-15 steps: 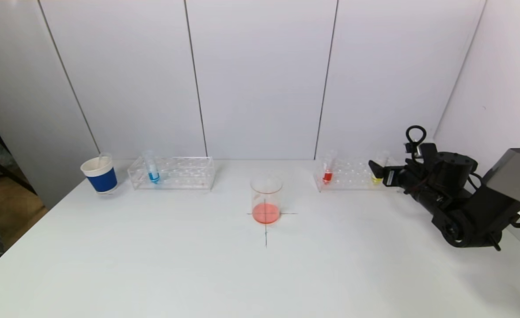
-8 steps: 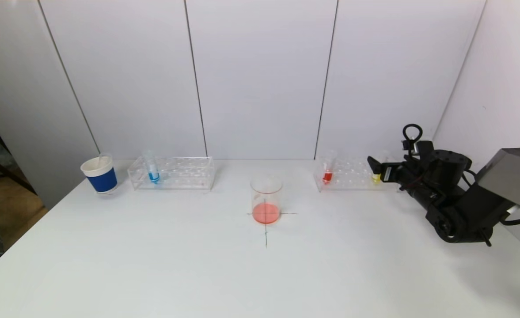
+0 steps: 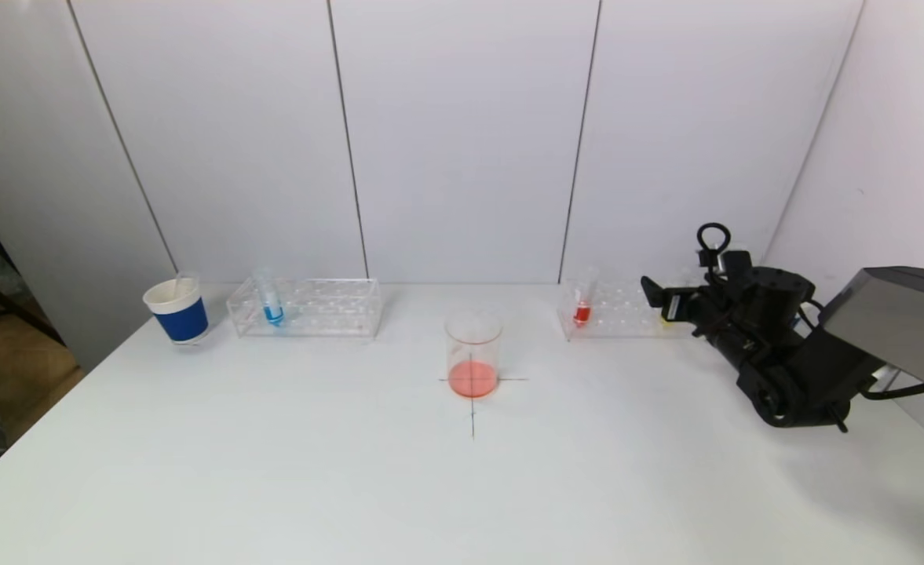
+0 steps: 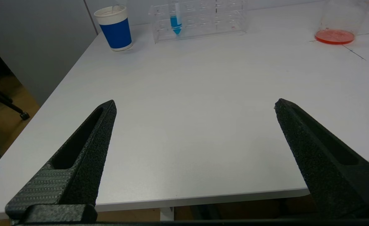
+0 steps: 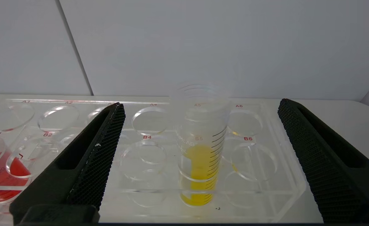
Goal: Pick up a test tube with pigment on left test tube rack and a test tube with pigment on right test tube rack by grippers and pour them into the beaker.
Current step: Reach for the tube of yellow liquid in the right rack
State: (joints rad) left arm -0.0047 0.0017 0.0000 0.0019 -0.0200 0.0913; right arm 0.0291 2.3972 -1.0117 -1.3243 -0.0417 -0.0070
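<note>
On the table (image 3: 273,471), yellow tube (image 5: 200,163) stands between open jaws.

We see the left gripper (image 4: 195,105) with its jaws spread wide over the near edge of the white bench (image 4: 187,103), holding nothing. At the far side stands a blue-and-white paper cup (image 4: 114,28), and beside it a clear test tube rack (image 4: 200,20) with one upright tube of blue pigment (image 4: 175,20). Farther off sits the beaker (image 4: 339,20), red liquid in its bottom, seemingly on a drawn cross mark (image 4: 353,51).
</note>
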